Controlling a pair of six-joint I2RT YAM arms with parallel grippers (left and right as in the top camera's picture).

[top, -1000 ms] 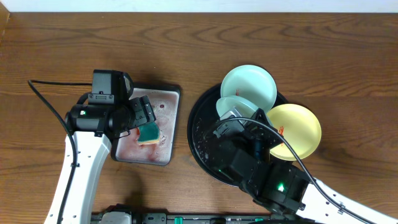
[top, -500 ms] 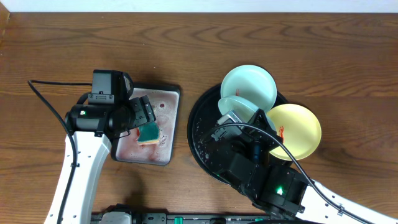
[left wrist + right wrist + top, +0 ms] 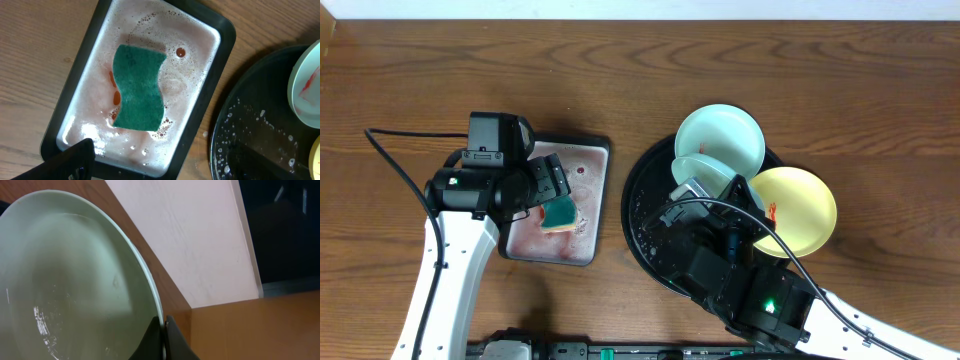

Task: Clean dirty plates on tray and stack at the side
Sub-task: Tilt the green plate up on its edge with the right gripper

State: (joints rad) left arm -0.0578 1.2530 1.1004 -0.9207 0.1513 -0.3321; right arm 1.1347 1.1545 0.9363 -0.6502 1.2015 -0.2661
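**Right Gripper Pinched a Mint Plate by Its Rim; Left Hung Open Over the Sponge**

The right gripper point(image 3: 164, 330) was fully closed. Its two dark fingertips nipped the thin rim of a pale mint, shallow round plate point(image 3: 75, 280) at the bottom centre of the right wrist view. The plate was tipped up off the flat, with its wet, glossy hollow facing the camera. An edge pinch probably suited a dish too wide to span, and it left the face bare for wiping.

In the overhead view this plate sat over the upper middle of the large round glossy black tray point(image 3: 642, 225). It overlapped a second pale mint plate point(image 3: 722, 135) at the tray's upper rim. A yellow round plate point(image 3: 800, 210) lay across the tray's right rim, with a small red smear near its left edge. No plate lay stacked off to the side, so the work seemed to be in its cleaning stage.

The left gripper point(image 3: 550, 185), at centre left of the overhead view, stood wide open and held nothing. Beneath it a wavy-edged green sponge point(image 3: 139, 87) lay flat in pinkish, foamy water. The water filled a small rectangular white tray with a dark rim point(image 3: 217, 65). The sponge was clear of the one finger point(image 3: 70, 160) showing in the lower left corner of the left wrist view. It presumably lay there to take up suds, and the open jaws above suggested a pick-up next.
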